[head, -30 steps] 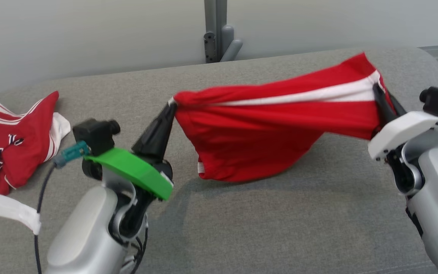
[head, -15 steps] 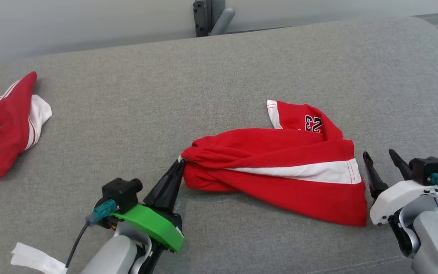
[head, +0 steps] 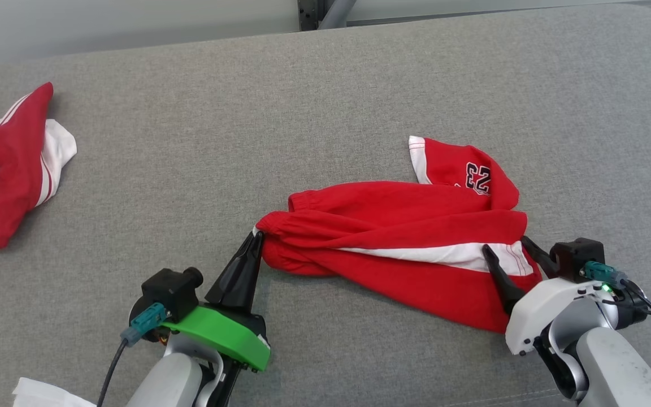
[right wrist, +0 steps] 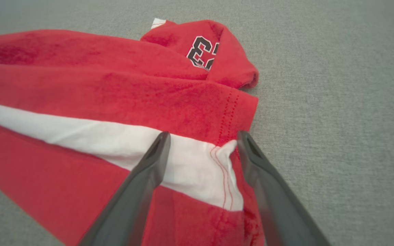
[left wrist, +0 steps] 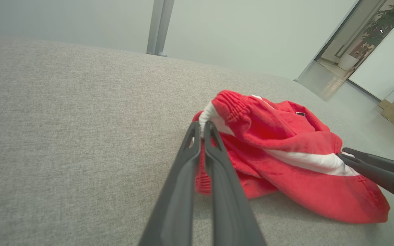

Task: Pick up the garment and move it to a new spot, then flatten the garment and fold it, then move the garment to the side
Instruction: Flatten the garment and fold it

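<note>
1. The shorts (head: 404, 226) lie crumpled on the grey table (head: 190, 113), a little toward 4 o'clock from its middle. They are well apart from the other red garment (head: 3, 169) at the 9 o'clock edge.
2. My left hand (head: 256, 240) is pressed together, pinching the gathered waistband (left wrist: 231, 106) at the 9 o'clock end of the shorts.
3. My right hand (head: 506, 246) is spread wide and holds nothing. Its fingers straddle the stitched hem at the 3 o'clock end, where the white stripe (right wrist: 80, 136) runs out.
4. I judge the cloth to be light, soft and limp, so it will sag and bunch between any two holds. Its fuzzy surface will likely cling to the table's cover, so dragging would wrinkle it; lifting should work better.
5. The best hold for my right hand looks to be the hem at the stripe, where the doubled, stitched edge is thicker and less likely to slip.
6. The leg with the number patch (head: 479, 178) is folded over toward 1 o'clock and needs pulling out before flattening.
7. One risk is catching a single layer, which would leave the rest twisted.
</note>
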